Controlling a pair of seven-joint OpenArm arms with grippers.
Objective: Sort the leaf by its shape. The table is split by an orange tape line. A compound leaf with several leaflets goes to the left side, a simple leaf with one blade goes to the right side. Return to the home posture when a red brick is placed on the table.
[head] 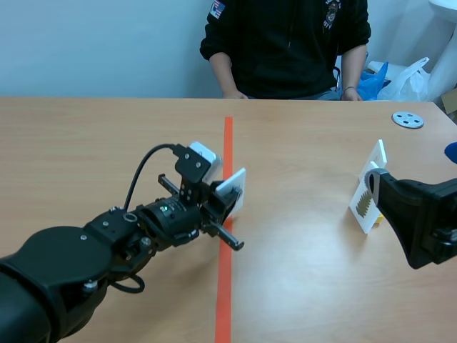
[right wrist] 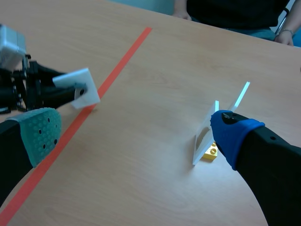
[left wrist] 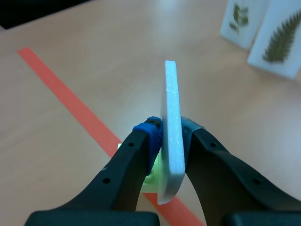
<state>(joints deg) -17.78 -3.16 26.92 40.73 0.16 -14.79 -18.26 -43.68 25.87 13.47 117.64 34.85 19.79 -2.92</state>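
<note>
My left gripper (head: 227,197) (left wrist: 171,131) is shut on a white card (head: 235,189) (left wrist: 172,127), held upright just over the orange tape line (head: 227,143). I see the card edge-on, so its leaf is hidden. A green block (left wrist: 151,178) shows under it. On the right side two leaf cards stand: one with a fern-like frond (head: 365,201) (left wrist: 282,41), one with several leaflets (head: 378,156) (left wrist: 239,20). A yellow brick (right wrist: 210,152) sits at their foot. My right gripper (right wrist: 136,134) is open, close in front of those cards with nothing between its fingers.
A person (head: 285,43) sits across the table with hands at the far edge. A grey disc (head: 408,119) lies at the back right, and a blue object (head: 451,151) pokes in at the right edge. Bare tabletop (head: 86,150) spreads left of the tape.
</note>
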